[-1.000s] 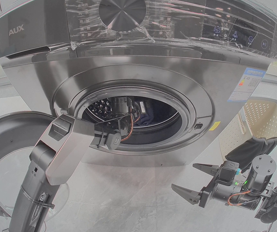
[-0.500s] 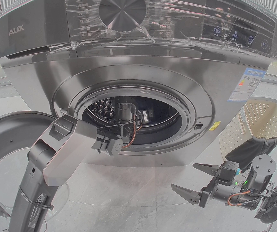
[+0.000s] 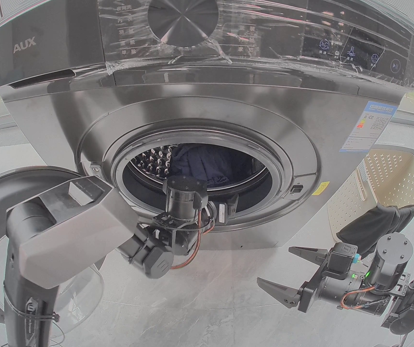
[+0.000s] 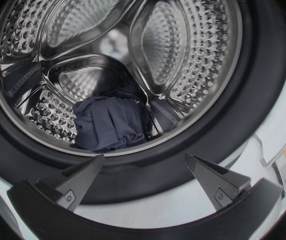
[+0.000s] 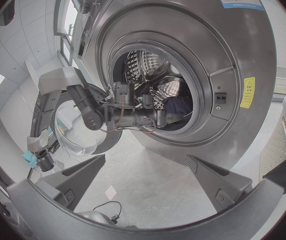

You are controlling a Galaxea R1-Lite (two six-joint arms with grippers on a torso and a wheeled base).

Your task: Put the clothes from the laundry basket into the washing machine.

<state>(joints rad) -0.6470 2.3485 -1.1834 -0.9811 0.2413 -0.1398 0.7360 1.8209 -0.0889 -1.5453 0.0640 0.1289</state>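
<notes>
Garment [image 4: 109,122] now alone in washing machine [image 3: 284,121] drum, left pincer [image 4: 143,156] back at the rim, apart, empty

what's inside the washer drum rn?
One bunched dark blue garment lying low in the drum, near the front. Anything under it is covered.

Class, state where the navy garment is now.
Left wrist view: the navy garment lies inside the washing machine drum, past the door seal, ahead of the open left gripper.
</notes>
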